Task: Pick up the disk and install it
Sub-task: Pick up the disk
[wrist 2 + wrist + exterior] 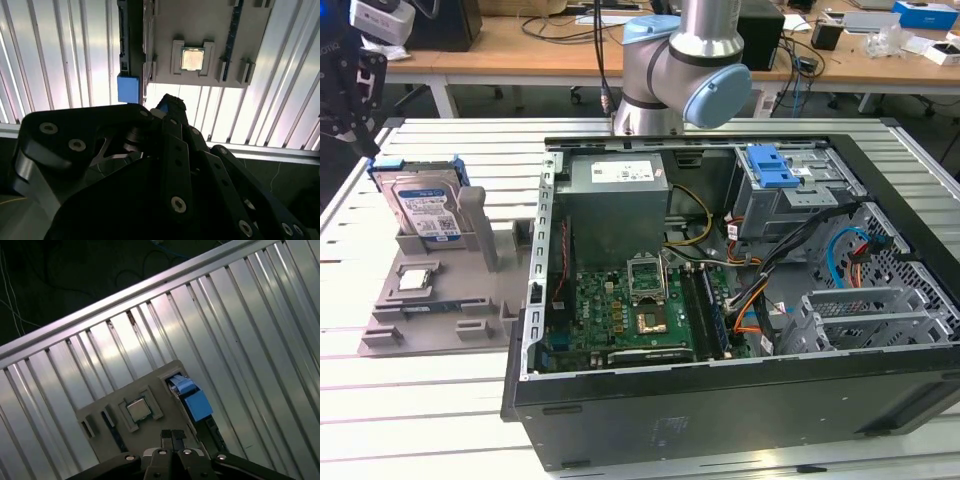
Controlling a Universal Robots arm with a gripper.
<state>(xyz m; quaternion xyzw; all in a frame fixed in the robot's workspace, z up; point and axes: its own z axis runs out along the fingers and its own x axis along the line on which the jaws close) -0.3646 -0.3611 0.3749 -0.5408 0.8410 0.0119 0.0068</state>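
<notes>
The disk stands upright on its edge in a slot of the grey fixture, at the exterior view's left. Its blue-and-white label shows, and the blue carrier frame wraps around it. In both wrist views I look down on the disk's blue top edge. My gripper hangs above and slightly behind the disk, clear of it. The fingers sit pressed together, shut, with nothing between them. The gripper is dark and tapers to a tip.
A small square silver chip lies in a pocket of the fixture. The open computer case fills the exterior view's right, with a blue latch over its drive bay. The ribbed metal table runs to a nearby edge.
</notes>
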